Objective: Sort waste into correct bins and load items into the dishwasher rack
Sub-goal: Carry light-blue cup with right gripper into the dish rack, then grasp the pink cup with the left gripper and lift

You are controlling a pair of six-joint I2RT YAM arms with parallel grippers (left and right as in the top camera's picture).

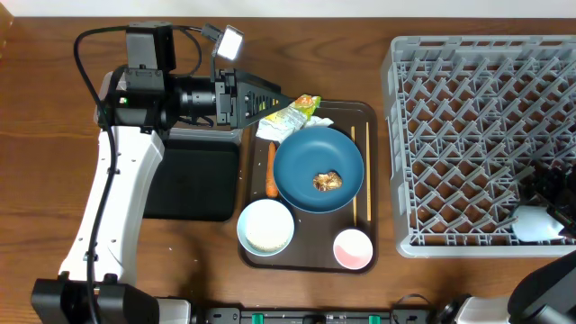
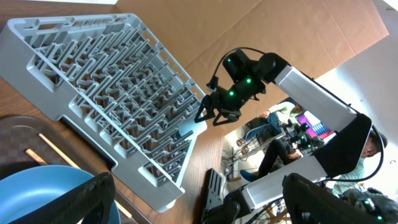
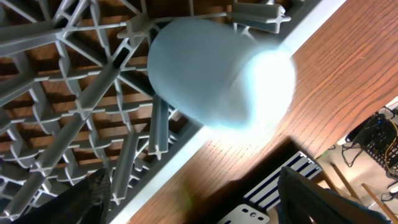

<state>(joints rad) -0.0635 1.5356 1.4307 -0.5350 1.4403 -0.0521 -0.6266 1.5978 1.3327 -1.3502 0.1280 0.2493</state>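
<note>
tray is placed between bin at left and rack at right | plate with food lump, bowl, carrot, chopsticks are kept on tray | one cup is laid in rack corner

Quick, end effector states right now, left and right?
Left end effector: open, holding nothing.
Right end effector: open; the light-blue cup sits in the dishwasher rack, not gripped.

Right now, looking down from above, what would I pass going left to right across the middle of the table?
black bin → carrot → dark-blue plate → chopsticks → dishwasher rack
</note>
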